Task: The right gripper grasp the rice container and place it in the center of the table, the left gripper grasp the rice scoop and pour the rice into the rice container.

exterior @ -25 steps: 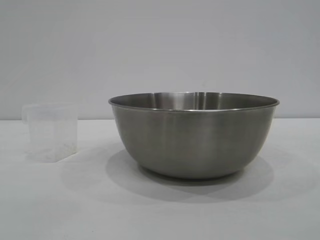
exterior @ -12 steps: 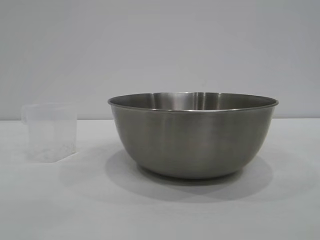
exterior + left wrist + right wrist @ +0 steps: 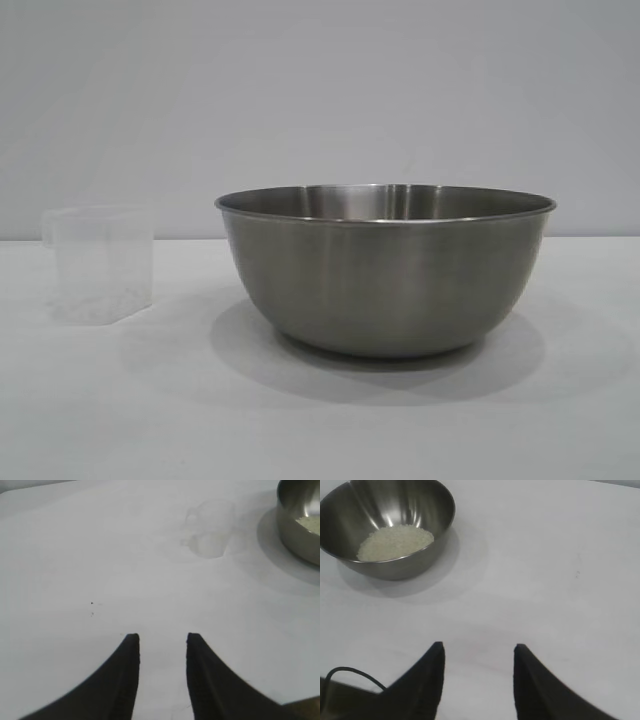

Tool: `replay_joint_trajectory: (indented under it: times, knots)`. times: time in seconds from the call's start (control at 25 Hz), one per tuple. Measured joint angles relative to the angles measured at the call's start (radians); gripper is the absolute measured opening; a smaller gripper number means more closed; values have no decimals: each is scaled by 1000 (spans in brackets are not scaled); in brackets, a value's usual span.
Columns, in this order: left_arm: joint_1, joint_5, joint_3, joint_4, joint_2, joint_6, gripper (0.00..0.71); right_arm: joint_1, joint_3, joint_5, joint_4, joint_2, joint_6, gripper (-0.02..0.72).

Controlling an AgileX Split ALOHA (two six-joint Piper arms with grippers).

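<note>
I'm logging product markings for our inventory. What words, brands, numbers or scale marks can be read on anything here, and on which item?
None can be read.
Steel bowl: bare brushed metal, no stamp or label showing.
Plastic cup: no legible scale marks or print; any embossing is too faint to tell.
Table: plain white, no writing.

exterior view level, close, wrist views high, angled down, all sharing the rice container (image 3: 386, 270)
</note>
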Motion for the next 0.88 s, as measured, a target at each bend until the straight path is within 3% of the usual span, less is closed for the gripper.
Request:
replay_joint_trajectory:
  times: [0.28,0.4,0.72,0.88]
  knots:
    - [0,0,0,0,0,0,188,-9,0,0,2,-53,-1,297]
    - [4,-2,0,0,0,0,188,-77,0,4,0,-97,-1,297]
    - [162,-2,0,-2,0,0,188,-251,0,6,2,-99,-1,297]
    - [186,-2,0,-2,0,0,188,-268,0,6,2,-99,-1,297]
